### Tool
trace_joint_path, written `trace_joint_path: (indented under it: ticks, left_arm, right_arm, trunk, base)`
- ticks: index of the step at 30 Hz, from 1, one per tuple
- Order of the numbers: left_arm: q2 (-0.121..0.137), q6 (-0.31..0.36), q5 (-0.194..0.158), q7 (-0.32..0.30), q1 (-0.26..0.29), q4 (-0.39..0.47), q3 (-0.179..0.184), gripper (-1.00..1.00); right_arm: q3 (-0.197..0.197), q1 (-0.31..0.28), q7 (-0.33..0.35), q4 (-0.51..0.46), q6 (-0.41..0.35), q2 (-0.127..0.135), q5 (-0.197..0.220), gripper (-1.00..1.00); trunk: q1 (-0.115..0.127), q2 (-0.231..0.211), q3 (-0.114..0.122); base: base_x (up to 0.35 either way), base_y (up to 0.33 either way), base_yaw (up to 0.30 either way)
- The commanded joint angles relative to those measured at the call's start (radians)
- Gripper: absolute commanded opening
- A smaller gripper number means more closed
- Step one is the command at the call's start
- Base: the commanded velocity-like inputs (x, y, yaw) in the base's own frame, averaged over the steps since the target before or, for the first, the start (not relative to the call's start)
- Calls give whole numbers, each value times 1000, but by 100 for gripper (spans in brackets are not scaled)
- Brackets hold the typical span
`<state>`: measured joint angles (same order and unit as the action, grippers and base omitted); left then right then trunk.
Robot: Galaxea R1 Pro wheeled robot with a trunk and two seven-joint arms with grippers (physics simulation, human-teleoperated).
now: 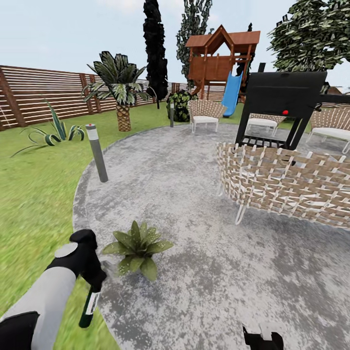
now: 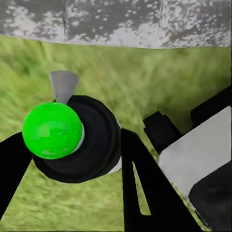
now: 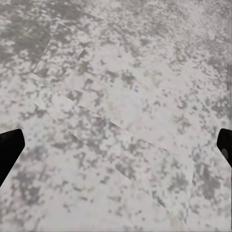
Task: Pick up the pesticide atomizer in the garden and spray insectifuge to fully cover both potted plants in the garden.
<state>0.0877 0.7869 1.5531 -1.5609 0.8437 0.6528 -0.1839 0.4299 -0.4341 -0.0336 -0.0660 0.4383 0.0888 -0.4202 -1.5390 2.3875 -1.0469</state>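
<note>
The left gripper (image 1: 93, 284) sits low at the left of the head view, at the border where the lawn (image 1: 34, 194) meets the grey speckled paved round (image 1: 194, 233). Its fingers (image 2: 140, 179) are clamped around the pesticide atomizer (image 1: 89, 306), which hangs below the hand with its dark green body and white label band pointing down toward the grass. In the left wrist view the bottle's black top (image 2: 92, 140) sits between the two dark fingers, with a bright green ball (image 2: 52, 130) on it and a small grey nozzle piece beside that (grass lies blurred beneath, and a strip of paving runs along the far edge).

Just beside this gripper, on the paving near its edge, grows one potted plant (image 1: 137, 247), a low rosette of pointed green leaves; the bottle is close to it but apart from it.

The right gripper (image 1: 262, 340) peeks in at the lower edge of the head view, over bare paving. In the right wrist view its two black fingertips (image 3: 9, 150) stand wide apart with nothing between them but speckled grey stone.

Farther off stand a grey bollard light (image 1: 97, 153), a woven chair (image 1: 287, 184), a black grill (image 1: 284, 104), a scaly-trunked palm (image 1: 119, 90), a slatted wooden fence (image 1: 39, 95) and a wooden play tower with a blue slide (image 1: 221, 63).
</note>
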Motion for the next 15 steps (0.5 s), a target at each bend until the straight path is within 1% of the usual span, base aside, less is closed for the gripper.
trace_joint_path:
  ticks: [1,2,3,6,7,10,12,15]
  left_arm:
    - [-4,11,38,-10,40,1,1,-100]
    - [-5,11,55,-10,70,0,4,-100]
    - [-5,11,64,-10,98,-2,9,-100]
    - [-5,11,96,-10,123,-5,20,-100]
    - [-5,11,113,-10,129,-5,23,-100]
    - [-2,9,139,-10,124,-5,27,-100]
    - [-1,10,142,-10,119,-4,29,-100]
    - [1,12,142,-10,116,-3,21,-100]
  right_arm:
    - [6,-1,-4,2,4,1,-11,100]
    - [6,-1,-4,2,4,1,-11,100]
    - [6,-1,-3,2,4,2,-11,100]
    - [6,-1,-3,2,4,2,-11,100]
    - [6,-1,-3,2,4,2,-11,100]
    - [6,-1,-3,2,4,2,-11,100]
    - [6,-1,-4,2,4,3,-11,100]
    - [6,-1,-4,2,4,3,-11,100]
  trunk:
    - [0,0,-1]
    - [0,0,-1]
    - [0,0,-1]
    - [0,0,-1]
    - [0,0,-1]
    - [0,0,-1]
    - [0,0,-1]
    - [0,0,-1]
  base:
    - [0,0,0]
    - [0,0,0]
    - [0,0,0]
    - [0,0,0]
    - [0,0,0]
    - [0,0,0]
    - [0,0,0]
    - [0,0,0]
